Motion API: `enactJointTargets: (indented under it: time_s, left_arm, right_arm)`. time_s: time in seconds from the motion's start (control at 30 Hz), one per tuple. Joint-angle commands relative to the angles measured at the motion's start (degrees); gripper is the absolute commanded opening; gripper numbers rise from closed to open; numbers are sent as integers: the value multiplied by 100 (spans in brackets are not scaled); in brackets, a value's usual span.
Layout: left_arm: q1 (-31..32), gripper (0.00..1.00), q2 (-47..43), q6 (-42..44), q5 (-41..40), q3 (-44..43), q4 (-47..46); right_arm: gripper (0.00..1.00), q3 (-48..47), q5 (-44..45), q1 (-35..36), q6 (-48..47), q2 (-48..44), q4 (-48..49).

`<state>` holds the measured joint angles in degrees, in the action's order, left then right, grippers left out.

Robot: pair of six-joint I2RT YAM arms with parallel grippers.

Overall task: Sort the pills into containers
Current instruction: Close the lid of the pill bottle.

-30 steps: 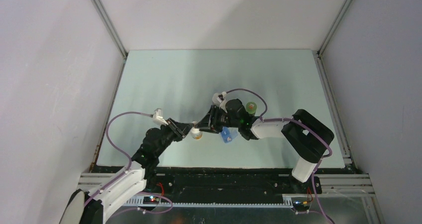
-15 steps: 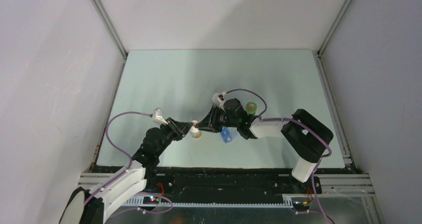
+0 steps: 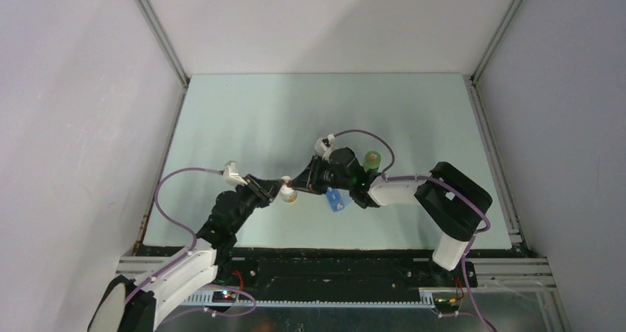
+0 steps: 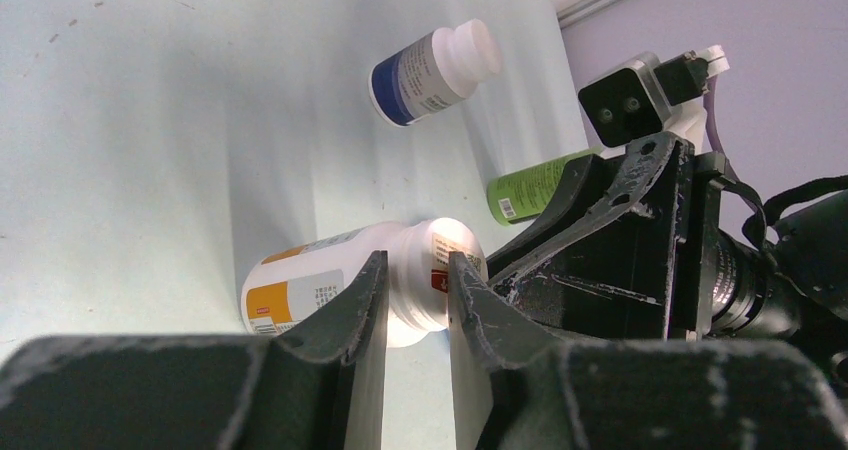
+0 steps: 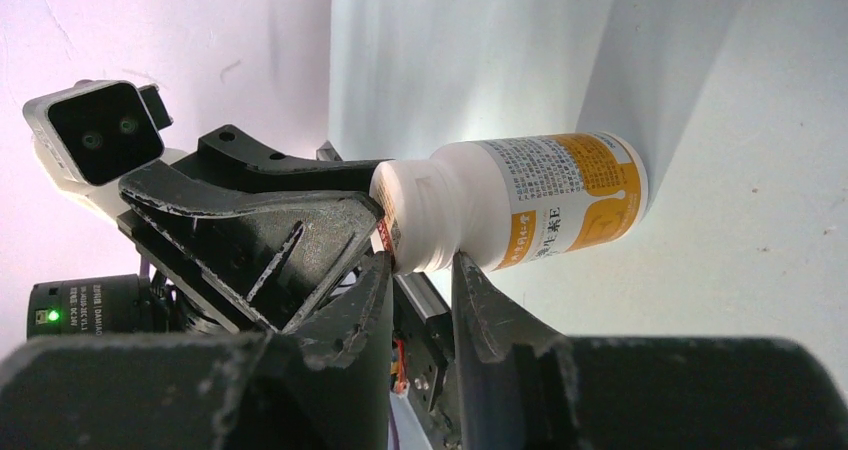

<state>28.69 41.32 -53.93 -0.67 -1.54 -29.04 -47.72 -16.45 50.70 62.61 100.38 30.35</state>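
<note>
While the left hand (image 4: 415, 270) pinches the white bottle (image 5: 540, 205) and the right hand (image 5: 420, 270) clamps its cap end, a skewed twist could wrench it free onto the desk (image 4: 150, 120).

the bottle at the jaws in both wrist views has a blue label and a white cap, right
Not quite: the bottle at the jaws has an orange label, not blue, and a white cap. The right wrist view shows it best; the blue-labelled bottle sits further back.
</note>
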Motion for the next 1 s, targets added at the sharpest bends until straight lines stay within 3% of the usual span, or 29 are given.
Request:
enactJointTargets:
  time_s: [0.0,0.23,0.43,0.67,0.77,0.83,0.97]
  left_arm:
    - [171,0,-170,241,655,674,329]
    - [172,0,-231,438,544,589,423]
    - [166,1,-294,466,402,-291,1565]
    - [119,36,-425,201,473,-852,2284]
    - [72,56,-454,59,498,-927,2369]
    - [28,63,-498,2,497,-962,2417]
    - [-70,65,-606,-56,482,-988,2554]
  right_arm:
    - [0,37,829,118,-675,529,-698]
    - [0,-7,684,45,-726,486,-617]
    - [1,-310,273,-180,-670,243,-1123]
    - [21,-695,-39,-267,-508,168,-1731]
    - [28,-750,-67,-273,-479,159,-1822]
    - [32,-783,-73,-281,-482,169,-1889]
    - [37,-851,-102,-282,-510,215,-1932]
